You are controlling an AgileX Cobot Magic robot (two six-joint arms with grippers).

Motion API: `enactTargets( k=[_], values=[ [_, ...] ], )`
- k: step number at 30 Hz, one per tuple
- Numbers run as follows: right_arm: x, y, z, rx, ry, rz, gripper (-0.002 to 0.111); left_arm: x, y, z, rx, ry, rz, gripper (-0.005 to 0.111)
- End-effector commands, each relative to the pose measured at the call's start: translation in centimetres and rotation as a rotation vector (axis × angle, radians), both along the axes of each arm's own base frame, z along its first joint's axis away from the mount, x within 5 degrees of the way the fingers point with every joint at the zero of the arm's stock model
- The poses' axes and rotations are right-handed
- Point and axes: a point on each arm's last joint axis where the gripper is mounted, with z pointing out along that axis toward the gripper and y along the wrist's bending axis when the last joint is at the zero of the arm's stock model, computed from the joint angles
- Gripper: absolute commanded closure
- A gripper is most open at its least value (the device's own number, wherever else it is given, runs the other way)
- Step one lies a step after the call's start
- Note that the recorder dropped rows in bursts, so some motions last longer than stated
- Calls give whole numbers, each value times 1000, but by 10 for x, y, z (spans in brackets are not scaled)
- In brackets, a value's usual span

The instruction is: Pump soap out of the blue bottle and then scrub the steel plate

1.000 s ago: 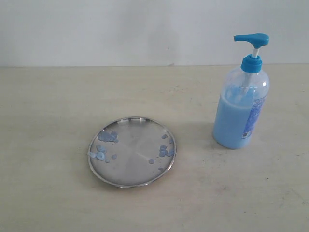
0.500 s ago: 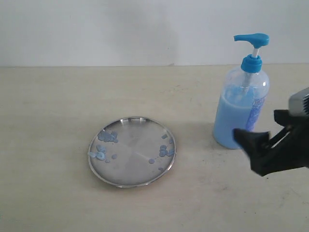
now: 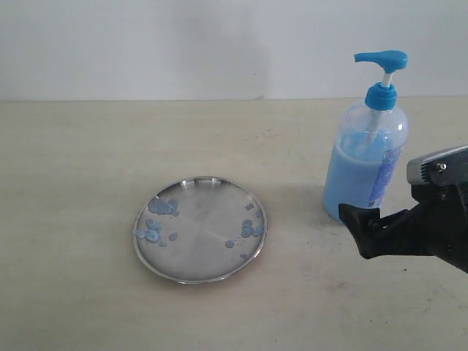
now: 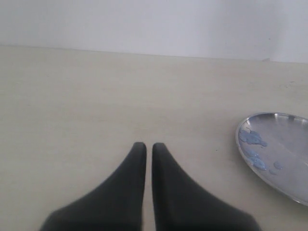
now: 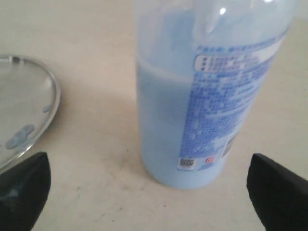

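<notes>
Bottle [image 3: 363, 164] stands untouched; right gripper [image 5: 149, 192], jaws spread wide, faces its base. Left gripper [image 4: 145, 149] sits closed. Next, I'd say: grasp the bottle.

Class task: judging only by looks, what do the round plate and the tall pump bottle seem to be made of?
Round shallow steel plate: apparently polished stainless steel; silvery mirror sheen, raised rim. Tall clear blue bottle: likely transparent plastic; light blue soap shows through, glossy highlights. Its pump head looks like opaque blue plastic.
</notes>
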Motion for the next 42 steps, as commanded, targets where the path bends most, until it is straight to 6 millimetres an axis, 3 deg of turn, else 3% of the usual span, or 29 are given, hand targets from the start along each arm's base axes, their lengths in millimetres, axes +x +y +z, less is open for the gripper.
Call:
enactTargets(
  k=[1,10,17,25,33,40,42],
  values=[
    [4,-4,5,-3,-68,-48,4,0,0,1,2,-12,-5,102],
    [9,-4,12,-4,-136,-51,4,0,0,1,2,-12,-5,102],
    [30,-2,9,-11,-112,-56,4,0,0,1,2,-12,-5,102],
    [62,1,-3,-78,-112,-28,4,0,0,2,2,-17,-5,102],
    [103,6,-33,-155,-146,8,4,0,0,2,2,-17,-5,102],
    [119,8,-46,-145,-191,5,5,0,0,2,2,-17,-5,102],
    [122,8,-46,-150,-198,7,11,0,0,2,2,-17,-5,102]
  ],
)
